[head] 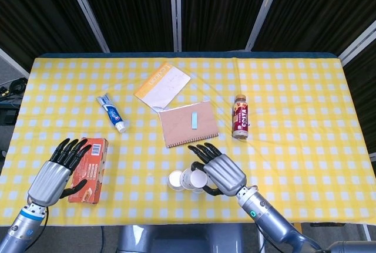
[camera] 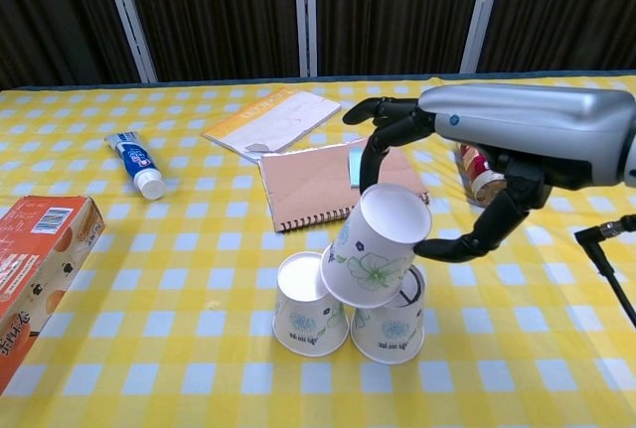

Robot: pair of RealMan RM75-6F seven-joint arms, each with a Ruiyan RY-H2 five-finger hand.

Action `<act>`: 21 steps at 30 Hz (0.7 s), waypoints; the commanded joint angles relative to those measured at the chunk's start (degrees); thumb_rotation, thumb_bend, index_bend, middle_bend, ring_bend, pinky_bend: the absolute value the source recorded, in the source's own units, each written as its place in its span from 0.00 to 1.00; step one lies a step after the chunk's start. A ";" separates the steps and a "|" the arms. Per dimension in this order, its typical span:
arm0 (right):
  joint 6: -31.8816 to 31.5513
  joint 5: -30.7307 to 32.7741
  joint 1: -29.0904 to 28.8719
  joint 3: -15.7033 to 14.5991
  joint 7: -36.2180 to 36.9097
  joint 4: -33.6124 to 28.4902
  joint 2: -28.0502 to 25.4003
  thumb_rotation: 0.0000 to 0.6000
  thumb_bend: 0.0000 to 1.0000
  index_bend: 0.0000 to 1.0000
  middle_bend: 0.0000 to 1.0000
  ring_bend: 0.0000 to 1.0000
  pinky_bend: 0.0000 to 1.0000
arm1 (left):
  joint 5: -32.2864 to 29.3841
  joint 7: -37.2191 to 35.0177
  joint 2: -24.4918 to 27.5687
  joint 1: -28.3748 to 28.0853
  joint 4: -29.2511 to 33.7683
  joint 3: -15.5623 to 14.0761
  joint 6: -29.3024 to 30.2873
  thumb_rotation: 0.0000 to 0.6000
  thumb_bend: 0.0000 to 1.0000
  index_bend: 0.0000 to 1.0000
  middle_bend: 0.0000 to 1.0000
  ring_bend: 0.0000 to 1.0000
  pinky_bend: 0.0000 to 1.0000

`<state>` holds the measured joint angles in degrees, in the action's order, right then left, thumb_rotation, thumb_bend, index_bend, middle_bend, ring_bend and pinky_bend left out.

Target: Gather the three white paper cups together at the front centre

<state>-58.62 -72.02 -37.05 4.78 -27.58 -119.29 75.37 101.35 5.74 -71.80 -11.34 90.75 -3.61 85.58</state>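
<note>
White paper cups with a faint floral print number three, all clustered at the front centre of the yellow-and-white checked tabletop (camera: 517, 349). Two stand upside down and touching: the left standing cup (camera: 310, 303) shows its closed white base, and the right standing cup (camera: 390, 321) is partly covered from above. The third, the tilted cup (camera: 376, 245), is raised off the cloth and leans with its closed base facing up and to the right; its lower part lies against the upturned bases of the two standing cups. Its inside cannot be seen.

The right hand (camera: 475, 165) grasps the tilted cup, its dark fingers (camera: 382, 128) curving over the far side of the upturned base and the thumb reaching in from the right just beside the cup's base. In the head view the right hand (head: 218, 172) covers much of the cluster from the right.

The left hand (head: 59, 171) hovers at the front left with its fingers spread and nothing in it, by the near left edge of one orange cardboard box (head: 92, 168).

Farther back lie one brown spiral notebook (camera: 323, 182) with a pale blue strip on its cover, one yellow-and-white paper pad (camera: 271, 121), one blue-and-white toothpaste tube (camera: 135, 164), and one brown drink bottle (head: 240, 116), partly hidden behind the right hand in the chest view.
</note>
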 commanded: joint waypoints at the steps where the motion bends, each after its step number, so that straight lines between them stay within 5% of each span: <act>1: -0.29 -0.46 0.00 -0.45 -0.62 -0.50 0.29 1.00 0.20 0.40 0.00 0.00 0.06 | -0.09 -0.23 0.07 0.04 0.05 0.13 0.18 1.00 0.26 0.00 0.00 0.00 0.00; 21: -3.82 -1.18 0.82 -0.58 -3.15 -2.40 -0.21 1.00 0.18 0.24 0.00 0.00 0.04 | -0.45 -0.23 0.41 0.23 0.42 0.27 0.22 1.00 0.25 0.00 0.00 0.00 0.00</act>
<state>-62.39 -73.17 -36.28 4.18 -30.77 -121.65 75.21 100.89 5.50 -71.39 -11.11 91.17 -3.33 85.79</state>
